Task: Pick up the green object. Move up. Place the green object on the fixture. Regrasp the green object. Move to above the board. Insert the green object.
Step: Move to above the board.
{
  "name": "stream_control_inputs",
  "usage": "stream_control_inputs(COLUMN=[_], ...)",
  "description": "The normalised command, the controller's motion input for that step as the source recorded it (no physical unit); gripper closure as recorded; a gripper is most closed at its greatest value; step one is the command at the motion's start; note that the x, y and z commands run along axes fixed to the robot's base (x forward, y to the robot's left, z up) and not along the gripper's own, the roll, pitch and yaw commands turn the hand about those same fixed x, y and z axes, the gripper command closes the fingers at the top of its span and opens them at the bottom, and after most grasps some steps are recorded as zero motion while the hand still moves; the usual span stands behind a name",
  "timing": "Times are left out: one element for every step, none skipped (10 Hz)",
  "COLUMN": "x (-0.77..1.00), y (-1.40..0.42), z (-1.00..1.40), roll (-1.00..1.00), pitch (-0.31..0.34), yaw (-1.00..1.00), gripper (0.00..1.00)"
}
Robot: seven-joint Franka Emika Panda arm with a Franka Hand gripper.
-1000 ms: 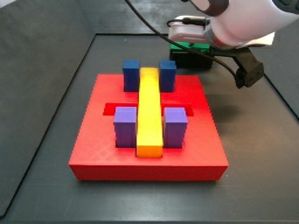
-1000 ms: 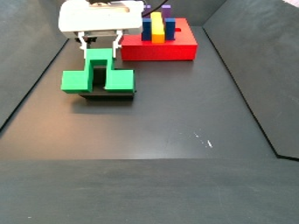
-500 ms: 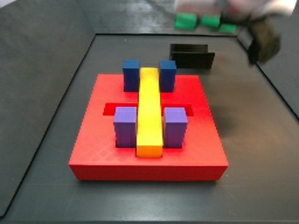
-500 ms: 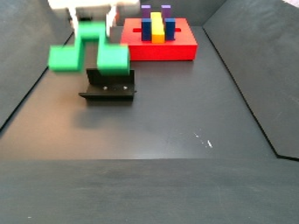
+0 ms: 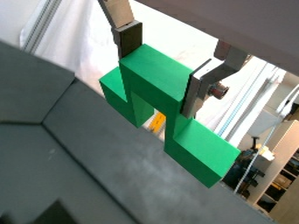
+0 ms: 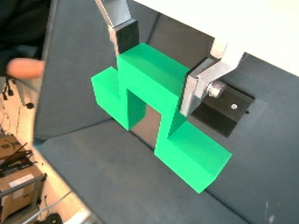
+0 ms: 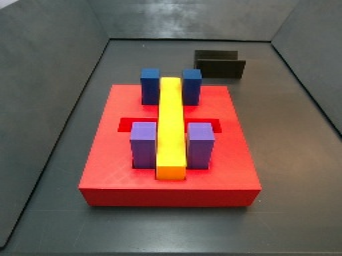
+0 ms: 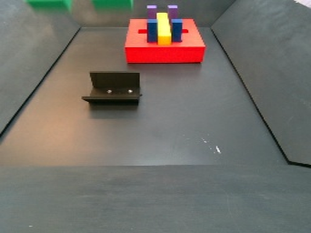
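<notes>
Fingers (image 5: pixel 126 37) clamp the green object (image 5: pixel 158 83) across its raised middle bridge, one silver plate on each side, seen in both wrist views (image 6: pixel 152 79); the gripper (image 6: pixel 163 52) is closed on the piece, whose two legs hang below the plates with the notch between them; in a side view only slivers of the green object (image 8: pixel 49 4) show at the upper left edge of the frame, well above the worktop (image 8: pixel 158 136), and the gripper itself is out of frame there; in a side view of the board, neither gripper nor piece appears.

Fixture (image 8: pixel 113 88) stands bare on the worktop, left of centre, well apart from the board (image 8: pixel 165 50); in a side view the fixture (image 7: pixel 221 65) sits at upper right, behind the board (image 7: pixel 167 175); a wrist view also catches the fixture (image 6: pixel 228 105) beyond the held piece.

Board carries the yellow bar (image 7: pixel 171 125) lengthwise, blue blocks (image 7: pixel 151 85) at its far end, purple blocks (image 7: pixel 143 143) at its near end.
</notes>
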Motion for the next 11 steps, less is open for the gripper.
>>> stream_control_inputs(x=[0.02,-1.19,-1.2,-1.34,-1.35,-1.36,-0.82,-0.56,-0.18,-0.08,-0.06], y=[-0.01,-1.4,-1.4,-1.4,-1.4,-1.4,-0.82,-0.53,-0.15,-0.01,0.02], z=[0.29,0.29,0.31,0.31,0.3,0.32,0.17,0.1,0.04,0.01,-0.01], roll=[0.0,-1.0,-1.0,-1.0,-1.0,-1.0,-1.0,-1.0,-1.0,-1.0,-1.0], pitch=[0.043,0.072,0.059,0.029,0.024,0.013,0.005,0.003,-0.003,-0.013,-0.026], yaw=[0.03,0.05,0.05,0.06,0.07,0.07,0.08,0.08,0.07,0.06,0.06], gripper=[1.0,1.0,1.0,1.0,1.0,1.0,1.0,1.0,1.0,1.0,1.0])
